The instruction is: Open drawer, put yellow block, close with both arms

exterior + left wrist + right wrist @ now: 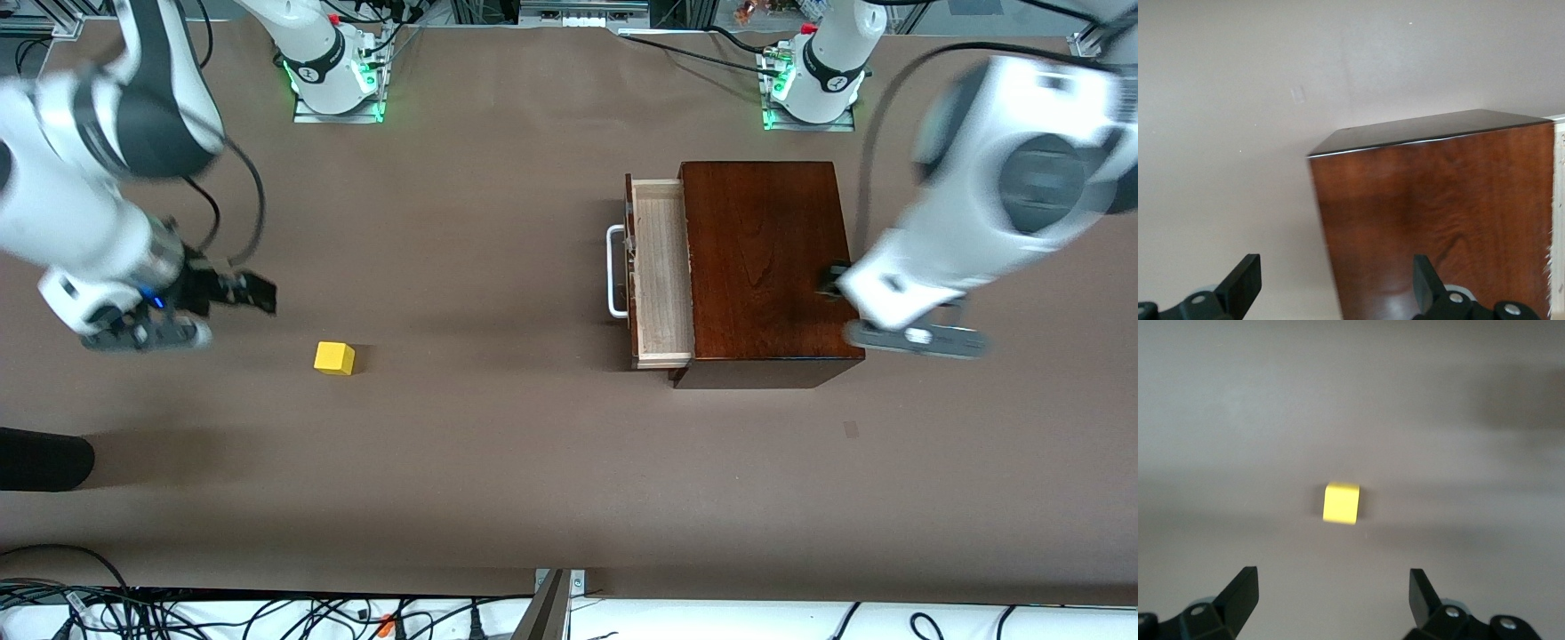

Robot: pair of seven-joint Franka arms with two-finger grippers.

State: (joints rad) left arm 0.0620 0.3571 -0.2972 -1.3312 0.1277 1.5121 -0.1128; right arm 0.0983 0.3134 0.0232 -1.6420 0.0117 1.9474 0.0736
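The yellow block (334, 357) (1341, 503) lies on the brown table toward the right arm's end. My right gripper (253, 293) (1333, 597) hangs open over the table beside the block, apart from it, nothing between its fingers. The drawer (662, 271) stands pulled out of the dark mahogany box (765, 267) (1438, 220), its pale tray empty and its white handle (615, 271) facing the right arm's end. My left gripper (834, 280) (1336, 283) is open over the box's edge at the left arm's end, one finger over the lid, the other over the table.
A black object (44, 458) lies at the table's edge at the right arm's end, nearer the front camera than the block. Cables (267, 613) run along the table's near edge. The arm bases (338, 84) stand along the edge farthest from the front camera.
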